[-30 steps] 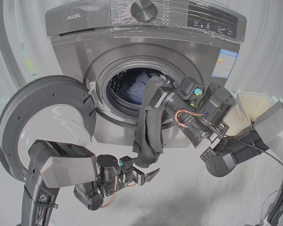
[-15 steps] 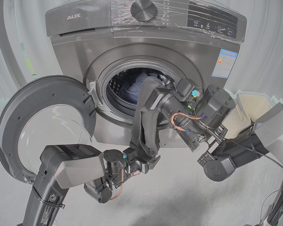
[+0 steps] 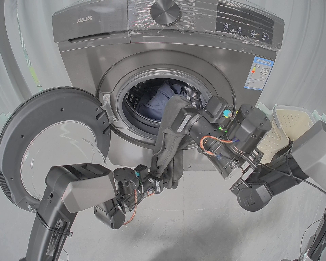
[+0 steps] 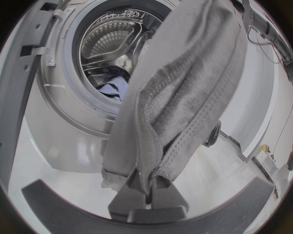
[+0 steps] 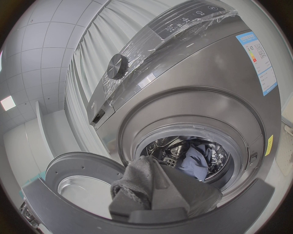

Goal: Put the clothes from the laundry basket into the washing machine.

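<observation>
A grey metal front-loading washing machine is seen standing on a pale, glossy grey floor, with pleated white curtains hung behind and to both sides of it. Its round grey door with a glass window is swung fully open on the robot's left. Crumpled blue clothes are lying inside the perforated steel drum. A dark grey fabric garment is hanging from the right hand down to the left hand in front of the machine, clear of the floor. Its upper end is clamped in the right hand at the mouth of the drum, the fingers being pressed together with cloth bunched over them. Its lower end is gripped by the left hand, held low in front of the machine; in the left wrist view a seamed fold is pinched between the closed fingers. A cream perforated plastic laundry basket is set on the robot's right, just beside the machine and partly hidden by the right arm. The top control panel, with its round silver dial, is covered by clear plastic film, and a blue and white label is stuck on the front panel. A ceiling of square white tiles with a lit panel is shown in the right wrist view.
</observation>
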